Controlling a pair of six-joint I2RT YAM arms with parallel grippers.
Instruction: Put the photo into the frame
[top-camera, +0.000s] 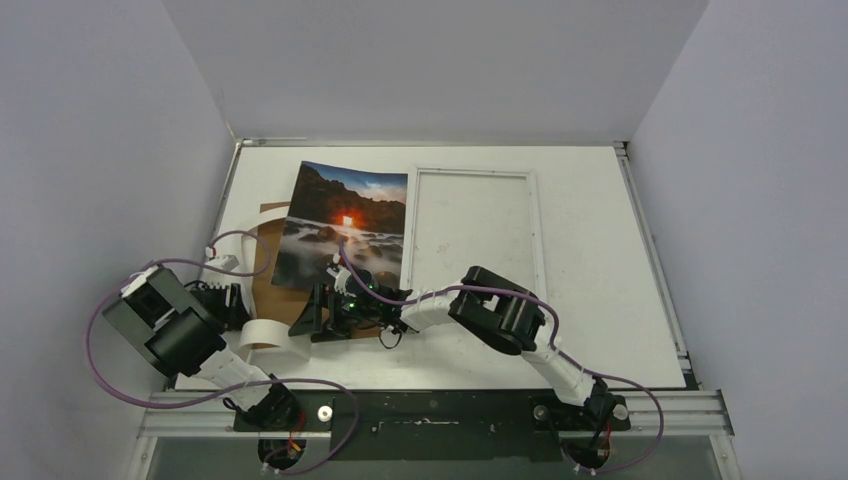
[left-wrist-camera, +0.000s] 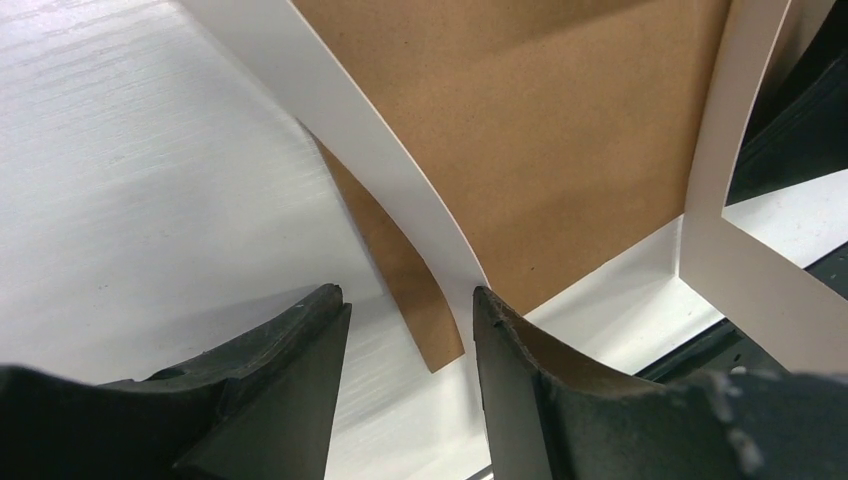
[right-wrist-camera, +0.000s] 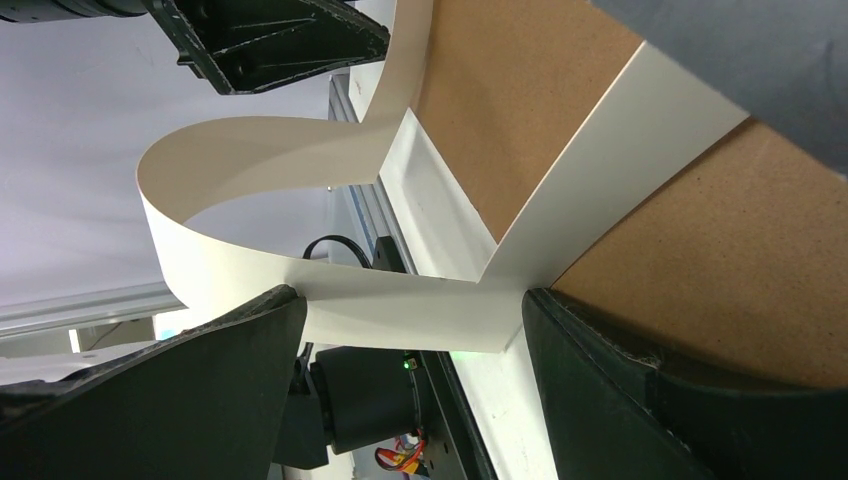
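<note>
Left gripper (left-wrist-camera: 408, 330), jaws released, straddles the white mat (left-wrist-camera: 395, 180) arching off the brown backing board (left-wrist-camera: 560, 130). Upper centre: the photo (top-camera: 345, 215) lies bowed on that board, likely staged for transfer. Right gripper (right-wrist-camera: 410, 310), jaws released, flanks the mat's corner. The frame (top-camera: 470, 171) lies empty just right.

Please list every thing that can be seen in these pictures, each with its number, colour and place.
photo: one, dark mountains with an orange glow, left of centre on the table
frame: one, white, flat on the table, right of the photo
backing board: one, brown, showing at the photo's left edge
mat: one, white, bent upward at the front left
table: one, white, under everything
left gripper: one, black, open, at a mat strip
right gripper: one, black, open, around a mat corner
</note>
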